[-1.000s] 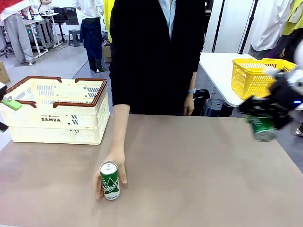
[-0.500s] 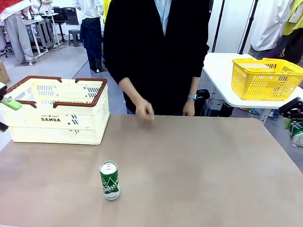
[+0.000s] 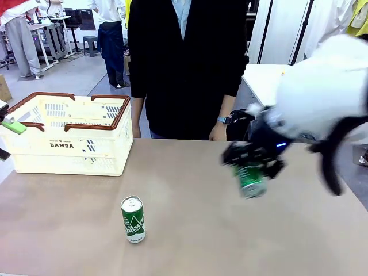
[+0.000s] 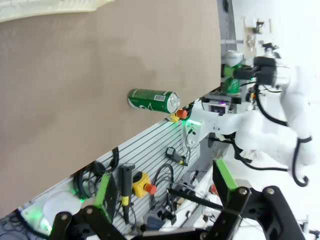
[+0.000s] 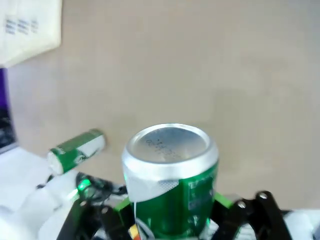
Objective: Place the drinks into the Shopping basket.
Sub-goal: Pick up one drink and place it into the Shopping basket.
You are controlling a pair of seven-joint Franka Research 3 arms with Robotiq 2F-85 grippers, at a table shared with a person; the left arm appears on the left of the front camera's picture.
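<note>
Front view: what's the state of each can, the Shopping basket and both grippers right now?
Shopping basket: upright on the table; inside mostly hidden.
held green can: off the table, clamped in the right gripper.
standing green can: upright on the table, untouched, outside the Shopping basket.
right gripper: shut on the held green can.
left gripper: open, empty.

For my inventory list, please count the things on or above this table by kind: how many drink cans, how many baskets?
Green drink cans: 2 (standing can; held can in the right gripper)
Cream-white shopping basket: 1
Total: 3
</note>
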